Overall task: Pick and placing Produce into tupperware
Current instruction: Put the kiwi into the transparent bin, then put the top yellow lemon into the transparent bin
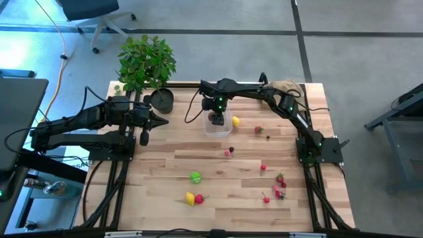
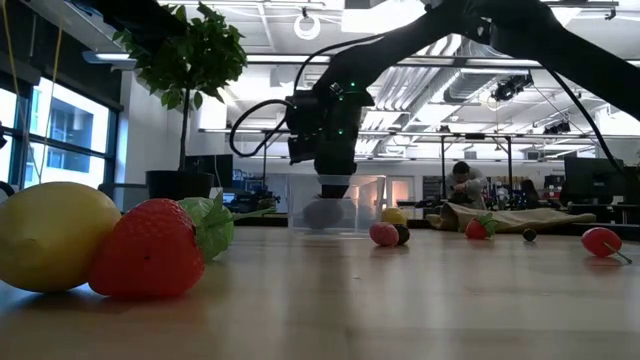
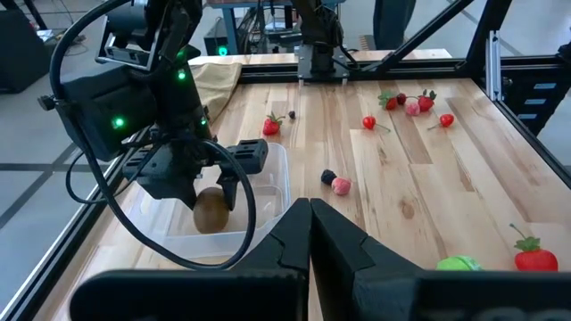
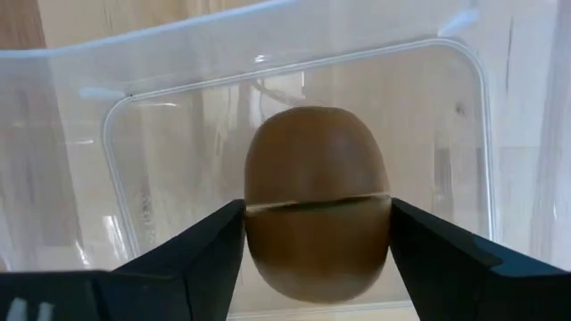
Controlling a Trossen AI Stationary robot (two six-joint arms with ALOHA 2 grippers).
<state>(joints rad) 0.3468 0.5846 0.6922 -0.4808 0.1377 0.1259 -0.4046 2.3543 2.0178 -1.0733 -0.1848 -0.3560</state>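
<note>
Inside the tupperware (image 1: 218,125) at the far centre, the right gripper (image 4: 317,234) opens around the kiwi (image 4: 317,214); the other produce is still scattered on the table (image 1: 165,192)

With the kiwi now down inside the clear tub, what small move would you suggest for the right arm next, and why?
Probably lift the right claw straight up out of the tub. Its fingers stand open on either side of the kiwi, which sits inside the tub, so it looks released. Other fruit, like the lemon beside the tub, waits on the table.
</note>
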